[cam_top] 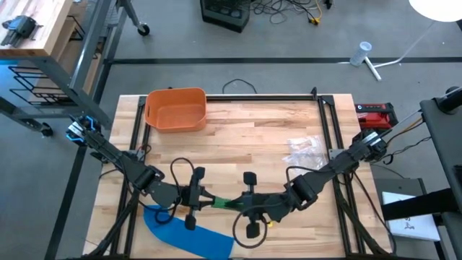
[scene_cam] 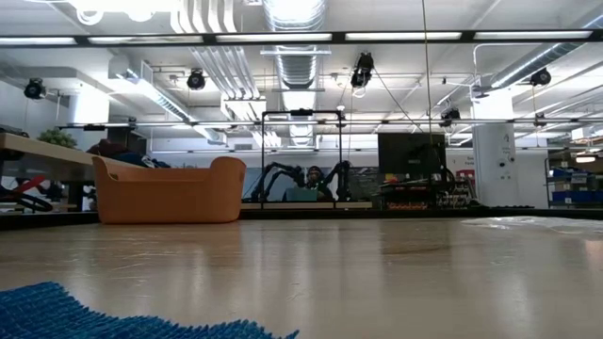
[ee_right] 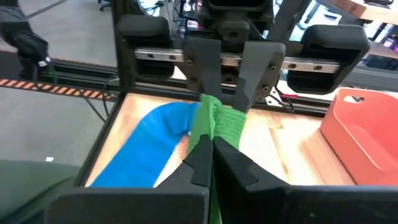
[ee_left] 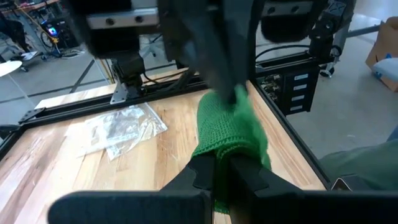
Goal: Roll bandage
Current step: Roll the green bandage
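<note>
A short green knitted bandage (cam_top: 224,203) spans the gap between my two grippers above the near middle of the table. My left gripper (cam_top: 204,197) is shut on its left end and my right gripper (cam_top: 244,206) is shut on its right end; the two face each other. A blue bandage (cam_top: 186,231) lies flat on the table below and left of them, near the front edge, and also shows in the low view as the blue bandage (scene_cam: 85,318). Neither gripper shows in the low view. My left gripper pinches the green bandage's left end (ee_left: 219,163) between its two fingers, coming nearly level from the table's left. The cloth is bunched there, and the layers cannot be counted. The bandage is clear of the table. My right gripper pinches the bandage's right end (ee_right: 210,132) between its two fingers, coming nearly level from the table's right and along the strip. The cloth is gathered at the fingers. That end is lifted clear, above the bare table.
An orange bin (cam_top: 175,108) stands at the far left of the table. A clear plastic bag (cam_top: 303,150) lies at the right middle. A red device (cam_top: 375,114) sits past the right rail. Black frame rails run along the table's edges.
</note>
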